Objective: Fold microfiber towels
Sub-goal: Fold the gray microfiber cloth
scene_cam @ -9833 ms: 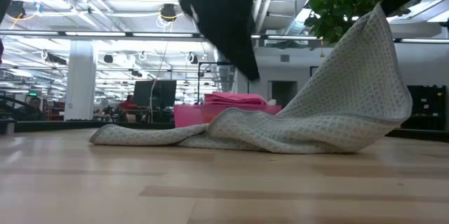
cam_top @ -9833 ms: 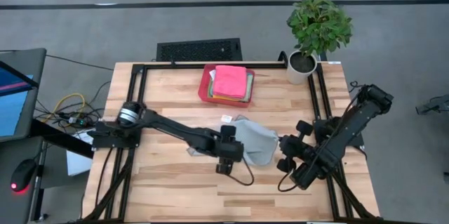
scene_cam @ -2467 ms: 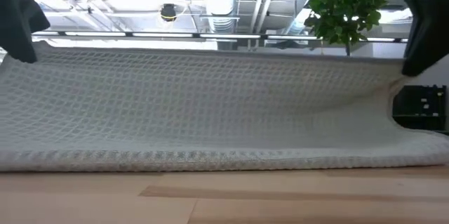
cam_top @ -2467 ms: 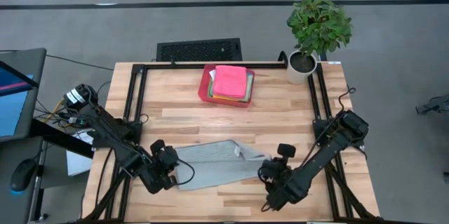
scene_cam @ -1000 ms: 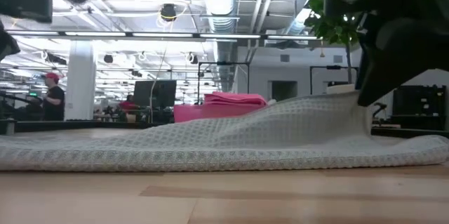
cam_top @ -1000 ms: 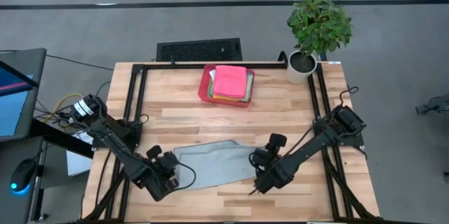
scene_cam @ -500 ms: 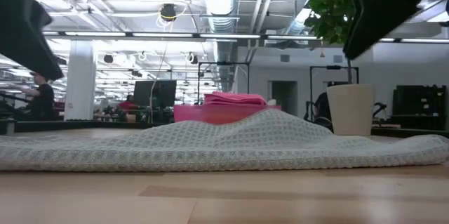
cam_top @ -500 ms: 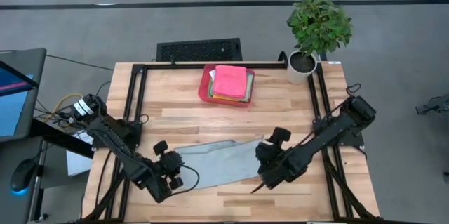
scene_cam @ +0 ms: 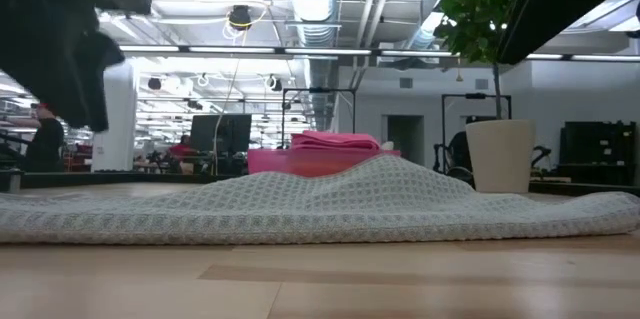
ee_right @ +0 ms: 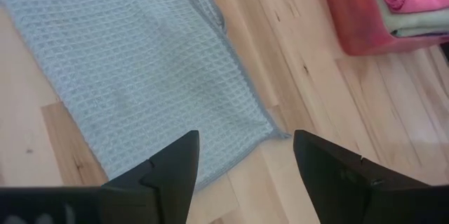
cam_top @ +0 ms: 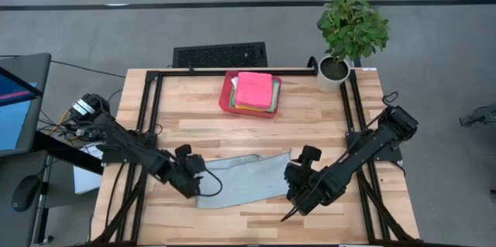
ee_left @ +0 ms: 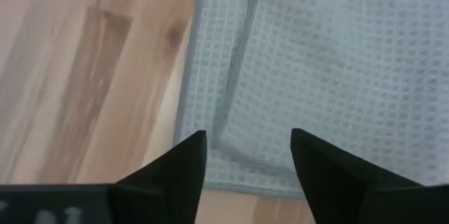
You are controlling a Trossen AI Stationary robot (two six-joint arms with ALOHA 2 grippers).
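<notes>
A grey microfiber towel (cam_top: 240, 179) lies folded in a long strip on the wooden table, in the near middle. It also shows in the low view (scene_cam: 320, 204) and in both wrist views (ee_left: 337, 55) (ee_right: 133, 62). My left gripper (cam_top: 195, 183) hangs open above the towel's left end (ee_left: 248, 147), touching nothing. My right gripper (cam_top: 294, 199) hangs open above the towel's right end (ee_right: 245, 140), also clear of it. Other folded towels, a pink one (cam_top: 254, 90) on top, lie stacked in a red tray (cam_top: 227, 96) at the far middle.
A potted plant (cam_top: 353, 26) stands at the table's far right corner, its white pot (scene_cam: 497, 154) behind the towel in the low view. A black frame (cam_top: 155, 123) runs along the table's left, far and right sides. Bare wood lies in front of the towel.
My right gripper has let go of the towel's right end and risen; that end, held raised a second ago, has dropped flat on the table. My left gripper has moved over the towel's left end.
</notes>
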